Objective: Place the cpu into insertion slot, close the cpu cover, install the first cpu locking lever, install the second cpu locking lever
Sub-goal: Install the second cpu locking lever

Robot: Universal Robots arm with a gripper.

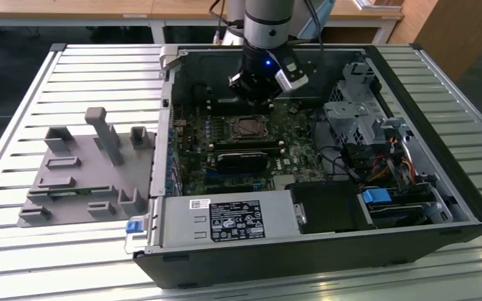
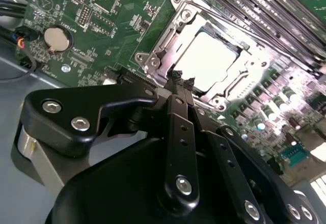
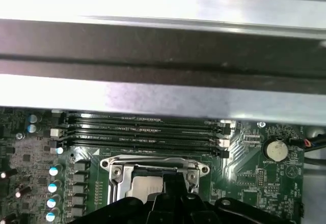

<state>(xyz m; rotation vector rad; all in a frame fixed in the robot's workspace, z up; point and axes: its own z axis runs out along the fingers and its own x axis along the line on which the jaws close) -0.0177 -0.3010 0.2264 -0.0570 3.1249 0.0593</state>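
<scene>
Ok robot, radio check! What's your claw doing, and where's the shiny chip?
Gripper shut, empty, at the socket's edge. Cpu seated in the insertion slot, cpu cover down around it. Nothing in the way.

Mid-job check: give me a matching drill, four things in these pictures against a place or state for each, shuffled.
Things:
1. cpu
2. gripper
3. coin battery
4. grey holder block

Places or states:
A. round and silver, on the green board
B. on the slatted table, outside the computer case
C. seated in the socket, metal frame around it
D. fingertips together, just beside the socket

Pairs: 1-C, 2-D, 3-A, 4-B
</scene>
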